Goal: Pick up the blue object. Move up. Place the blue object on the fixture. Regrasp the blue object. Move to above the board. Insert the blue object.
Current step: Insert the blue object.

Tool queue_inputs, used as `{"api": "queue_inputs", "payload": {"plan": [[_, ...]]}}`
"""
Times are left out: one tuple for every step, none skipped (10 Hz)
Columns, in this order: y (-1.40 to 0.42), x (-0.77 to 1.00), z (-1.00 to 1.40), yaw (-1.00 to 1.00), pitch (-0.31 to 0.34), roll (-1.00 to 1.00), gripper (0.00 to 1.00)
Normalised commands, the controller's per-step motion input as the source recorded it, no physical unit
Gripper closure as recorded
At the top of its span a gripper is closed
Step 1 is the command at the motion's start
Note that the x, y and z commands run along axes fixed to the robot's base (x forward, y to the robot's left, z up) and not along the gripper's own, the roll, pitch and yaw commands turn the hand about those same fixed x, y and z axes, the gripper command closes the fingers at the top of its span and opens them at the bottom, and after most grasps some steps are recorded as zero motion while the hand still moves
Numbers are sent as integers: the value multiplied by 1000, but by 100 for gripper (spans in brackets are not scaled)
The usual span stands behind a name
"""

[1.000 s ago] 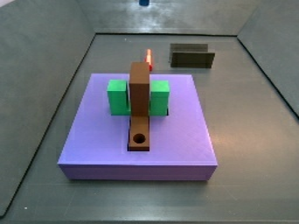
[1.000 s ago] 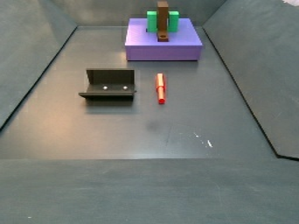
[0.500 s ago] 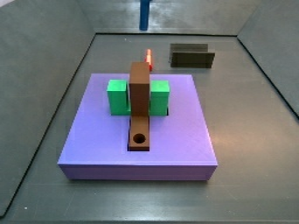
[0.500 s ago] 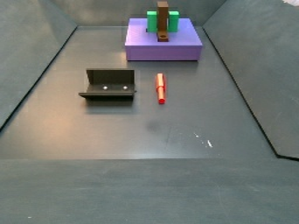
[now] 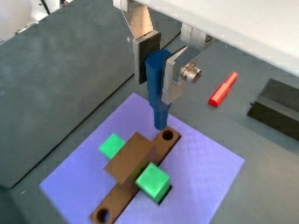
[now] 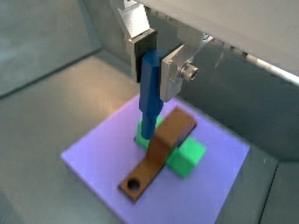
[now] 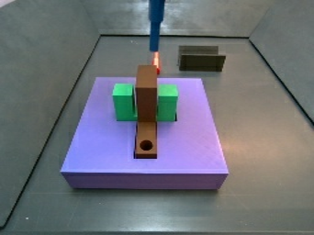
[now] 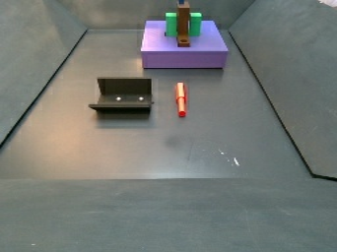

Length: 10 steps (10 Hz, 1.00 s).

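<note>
My gripper (image 5: 156, 77) is shut on the blue object (image 5: 156, 98), a slim blue peg held upright between the silver fingers; both wrist views show this (image 6: 149, 87). The peg hangs above the lavender board (image 5: 198, 171), its lower tip near the round hole (image 5: 170, 137) at one end of the brown bar (image 5: 135, 171). In a side view the peg (image 7: 156, 23) hangs down from the top edge, above the far end of the board (image 7: 185, 147). The dark fixture (image 7: 203, 60) stands on the floor beyond the board and is empty (image 8: 121, 95).
A green block (image 7: 124, 101) sits on the board under the brown bar (image 7: 147, 110), which has a hole (image 7: 147, 145) at its near end. A red peg (image 8: 180, 98) lies on the floor beside the fixture. Grey walls ring the floor.
In the side view the blue peg has come down: more of it shows below the top edge than half a second and one second ago. Nothing else has moved.
</note>
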Motion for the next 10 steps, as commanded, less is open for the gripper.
{"api": "queue_inputs", "payload": {"plan": [[-326, 211, 397, 0, -91, -490, 100], [-823, 91, -137, 0, -59, -184, 100], [-1000, 20, -360, 63, -34, 0, 100], [-1000, 0, -386, 43, -7, 93, 100], [-1000, 23, -317, 3, -13, 159, 100], [-1000, 94, -94, 0, 0, 130, 100], [-1000, 97, -74, 0, 0, 143, 100], [-886, 0, -369, 0, 39, 379, 100], [-611, 0, -200, -66, 90, 500, 100], [-623, -54, -160, -11, 103, 500, 100]]}}
